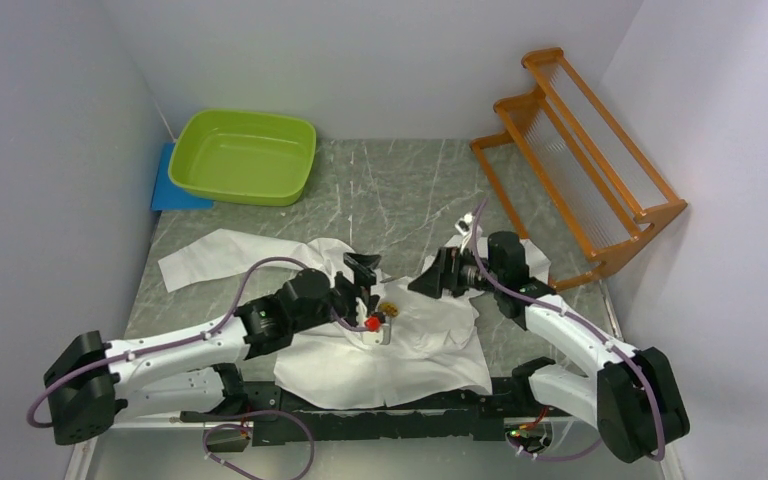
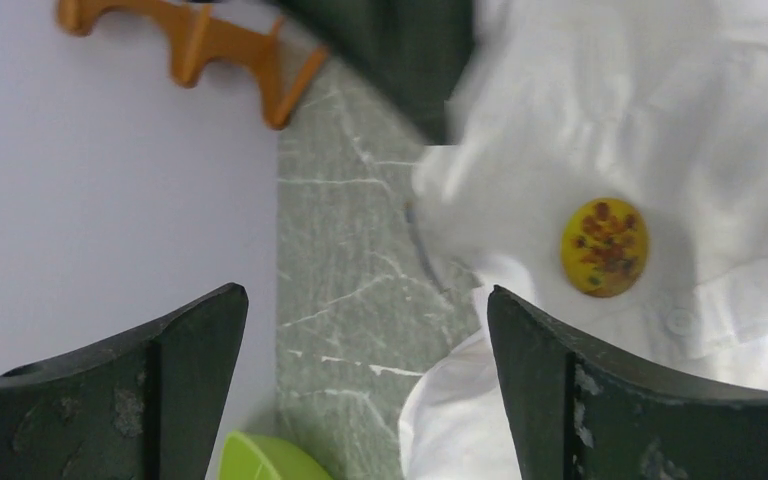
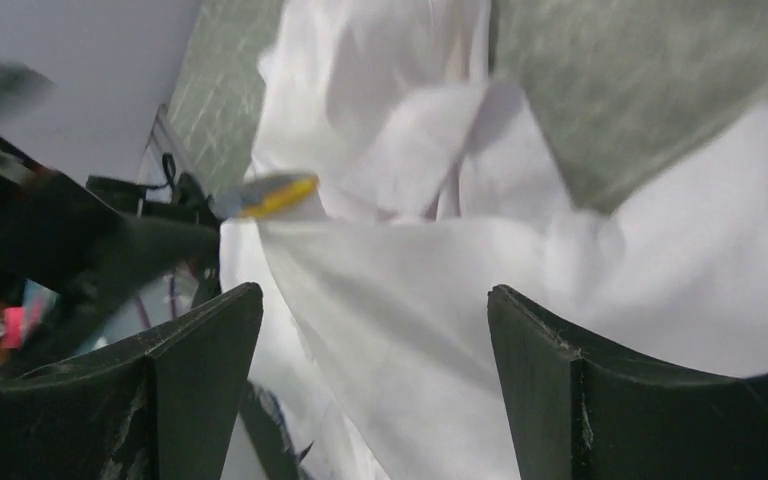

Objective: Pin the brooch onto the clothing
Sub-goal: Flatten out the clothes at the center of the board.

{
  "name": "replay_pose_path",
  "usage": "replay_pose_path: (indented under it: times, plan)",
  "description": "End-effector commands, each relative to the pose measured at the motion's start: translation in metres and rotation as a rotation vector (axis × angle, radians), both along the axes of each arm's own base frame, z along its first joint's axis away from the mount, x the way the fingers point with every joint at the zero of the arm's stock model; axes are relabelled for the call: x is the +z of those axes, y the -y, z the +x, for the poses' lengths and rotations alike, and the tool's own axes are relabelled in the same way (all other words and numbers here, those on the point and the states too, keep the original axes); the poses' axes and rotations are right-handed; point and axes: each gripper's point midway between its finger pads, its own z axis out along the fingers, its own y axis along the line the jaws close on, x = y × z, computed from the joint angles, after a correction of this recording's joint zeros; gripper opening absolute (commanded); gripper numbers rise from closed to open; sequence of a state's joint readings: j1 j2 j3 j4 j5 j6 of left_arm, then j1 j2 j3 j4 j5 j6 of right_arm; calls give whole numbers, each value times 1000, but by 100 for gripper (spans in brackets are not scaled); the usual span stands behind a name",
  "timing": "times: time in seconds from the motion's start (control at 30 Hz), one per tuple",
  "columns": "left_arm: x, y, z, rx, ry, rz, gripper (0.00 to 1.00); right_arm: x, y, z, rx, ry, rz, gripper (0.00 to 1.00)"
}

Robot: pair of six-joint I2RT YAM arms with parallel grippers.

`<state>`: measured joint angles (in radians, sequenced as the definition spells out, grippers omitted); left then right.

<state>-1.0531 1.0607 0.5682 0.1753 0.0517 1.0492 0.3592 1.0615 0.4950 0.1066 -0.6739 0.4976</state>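
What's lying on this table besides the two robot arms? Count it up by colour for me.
White: 1, shirt
Yellow: 1, brooch on the shirt
Green: 1, basin
Blue: 1, mat under the basin
Orange: 1, wooden rack
Total: 5

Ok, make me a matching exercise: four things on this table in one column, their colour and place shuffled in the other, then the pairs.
Things:
1. brooch
2. basin
3. rack
4. shirt

Colour and place:
A. orange, far right of the table
B. white, spread out between the two arms
C. yellow, round, on the shirt
D. lime green, far left corner

Pairs: 1-C, 2-D, 3-A, 4-B
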Motion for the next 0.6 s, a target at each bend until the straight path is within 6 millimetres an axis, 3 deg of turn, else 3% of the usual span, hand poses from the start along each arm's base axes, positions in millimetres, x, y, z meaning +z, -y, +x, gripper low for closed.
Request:
replay_pose_path:
  times: [0.0,0.13,0.2,0.27,0.37,0.47,0.57]
  plan:
    - [57,-10,7,116,-24,-244,94,-29,-5,-27,19,-138,36,82]
    - [73,-21,22,321,-235,-451,95,-78,7,-47,-49,-299,-53,74]
    - [69,-29,36,459,-337,-497,95,-96,13,-55,-73,-356,-95,73]
    - [61,-38,51,613,-454,-549,95,-101,17,-57,-76,-358,-123,73]
    - [46,-55,74,847,-657,-621,95,-82,18,-43,-71,-252,-139,78]
    - [28,-61,91,984,-855,-637,95,-48,20,-27,-82,-101,-146,89]
    - [10,-56,105,1057,-1000,-596,91,-14,25,-6,-143,45,-153,97]
